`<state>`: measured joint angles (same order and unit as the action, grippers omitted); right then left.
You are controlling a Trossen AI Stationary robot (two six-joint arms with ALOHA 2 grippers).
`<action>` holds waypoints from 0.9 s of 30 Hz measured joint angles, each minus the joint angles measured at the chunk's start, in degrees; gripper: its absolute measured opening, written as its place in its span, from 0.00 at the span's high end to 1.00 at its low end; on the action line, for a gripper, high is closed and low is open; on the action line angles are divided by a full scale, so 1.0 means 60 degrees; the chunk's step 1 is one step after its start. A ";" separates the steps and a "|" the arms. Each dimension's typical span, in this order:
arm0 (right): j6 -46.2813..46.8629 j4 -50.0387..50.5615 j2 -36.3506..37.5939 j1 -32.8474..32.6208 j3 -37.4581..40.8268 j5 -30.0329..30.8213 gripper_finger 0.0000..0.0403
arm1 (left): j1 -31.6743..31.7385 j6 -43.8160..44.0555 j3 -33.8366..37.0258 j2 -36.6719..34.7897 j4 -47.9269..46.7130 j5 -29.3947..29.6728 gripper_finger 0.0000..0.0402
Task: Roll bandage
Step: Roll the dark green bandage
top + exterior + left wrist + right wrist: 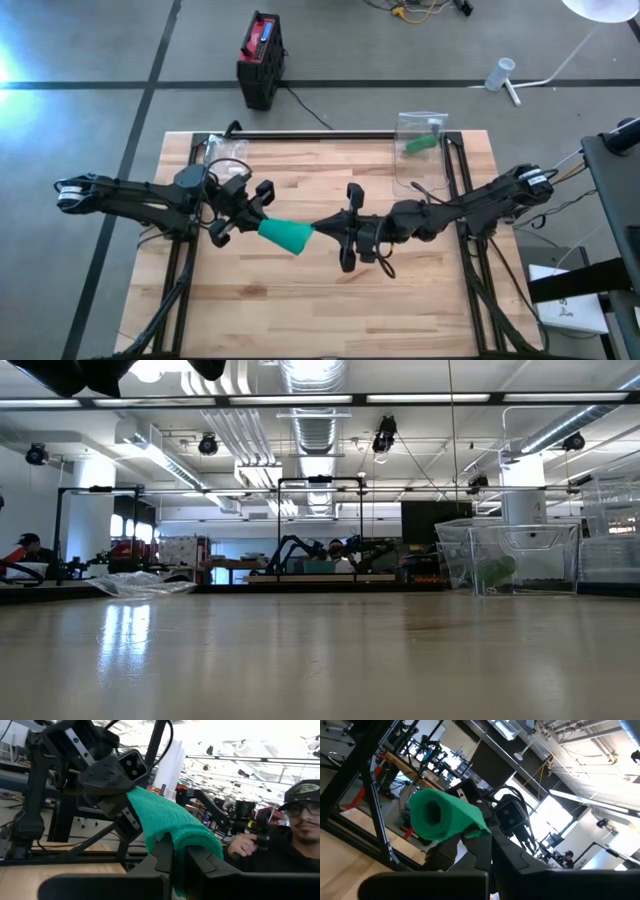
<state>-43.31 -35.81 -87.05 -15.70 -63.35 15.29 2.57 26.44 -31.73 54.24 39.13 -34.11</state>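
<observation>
A green bandage [284, 236] hangs between my two grippers above the middle of the wooden table [300, 310]. It is rolled into a tube at its left end and widens toward its right end. My left gripper [252, 220] is shut on the narrower end. My right gripper [322, 228] is shut on the edge of the wide end. The right wrist view shows the roll's open end [431, 815] as a hollow tube. My left gripper pinches the bandage's narrower end [195, 842] between its two fingers, coming level from the table's left side. The bandage is lifted clear of the table. My right gripper pinches a loose edge at the bandage's wide end [479, 826] between its two fingers, coming level from the table's right side. The bandage runs from there to my left gripper, held off the table.
A clear plastic bag [420, 140] with something green in it lies at the table's far right. A second clear bag [222, 148] lies at the far left. A black and red box [262, 60] stands on the floor beyond the table. A person [292, 835] sits beyond the table.
</observation>
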 joint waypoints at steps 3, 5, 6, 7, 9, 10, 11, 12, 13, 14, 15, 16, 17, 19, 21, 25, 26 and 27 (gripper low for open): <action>0.0019 -0.0108 0.0000 0.0047 0.0000 -0.0054 1.00 | 0.0000 -0.0011 0.0000 0.0000 0.0004 -0.0014 0.98; 0.0084 -0.0265 -0.0023 0.0162 0.0000 -0.0048 1.00 | 0.0007 -0.0053 0.0000 0.0024 0.0025 -0.0013 0.98; 0.0162 -0.0363 -0.0054 0.0236 0.0000 -0.0044 1.00 | 0.0007 -0.0059 0.0000 0.0085 0.0084 -0.0004 0.98; 0.0273 -0.0436 -0.0076 0.0300 0.0000 -0.0044 1.00 | 0.0007 -0.0043 0.0000 0.0145 0.0095 0.0028 0.98; 0.0350 -0.0434 -0.0111 0.0411 0.0000 -0.0086 1.00 | 0.0007 -0.0027 0.0000 0.0299 0.0090 0.0084 0.98; 0.0375 -0.0428 -0.0117 0.0449 -0.0002 -0.0115 1.00 | 0.0007 -0.0017 -0.0019 0.0410 0.0110 0.0081 0.98; 0.0379 -0.0425 -0.0117 0.0462 -0.0011 -0.0117 1.00 | 0.0007 -0.0011 -0.0049 0.0526 0.0138 0.0088 0.98; 0.0374 -0.0414 -0.0120 0.0470 -0.0041 -0.0117 1.00 | 0.0007 -0.0008 -0.0063 0.0637 0.0145 0.0120 0.98; 0.0372 -0.0381 -0.0120 0.0470 -0.0084 -0.0117 1.00 | 0.0007 -0.0006 -0.0067 0.0755 0.0168 0.0210 0.98; 0.0372 -0.0353 -0.0135 0.0470 -0.0142 -0.0117 1.00 | 0.0007 -0.0004 -0.0069 0.0875 0.0210 0.0305 0.98; 0.0372 -0.0350 -0.0138 0.0473 -0.0187 -0.0120 1.00 | 0.0007 -0.0004 -0.0069 0.0994 0.0216 0.0348 0.98; 0.0368 -0.0338 -0.0138 0.0477 -0.0196 -0.0121 1.00 | 0.0007 -0.0004 -0.0069 0.1113 0.0216 0.0392 0.98; 0.0368 -0.0296 -0.0138 0.0491 -0.0215 -0.0120 1.00 | 0.0007 -0.0001 -0.0069 0.1223 0.0219 0.0434 0.98; 0.0368 -0.0258 -0.0140 0.0521 -0.0249 -0.0055 1.00 | 0.0007 -0.0001 -0.0069 0.1425 0.0234 0.0565 0.98; 0.0368 -0.0256 -0.0138 0.0535 -0.0271 -0.0034 1.00 | 0.0007 -0.0001 -0.0076 0.1573 0.0230 0.0613 0.98; 0.0368 -0.0259 -0.0138 0.0492 -0.0373 -0.0046 1.00 | 0.0024 -0.0066 -0.0084 0.1732 0.0236 0.0802 0.98; 0.0364 -0.0259 -0.0137 0.0462 -0.0406 -0.0051 1.00 | 0.0029 -0.0070 -0.0084 0.1771 0.0234 0.0843 0.98; 0.0317 -0.0251 -0.0135 0.0437 -0.0450 -0.0048 1.00 | 0.0029 -0.0091 -0.0084 0.1819 0.0252 0.0853 0.98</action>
<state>-41.41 -37.32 -87.85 -13.08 -66.05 15.00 2.74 25.89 -32.23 65.15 40.64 -28.99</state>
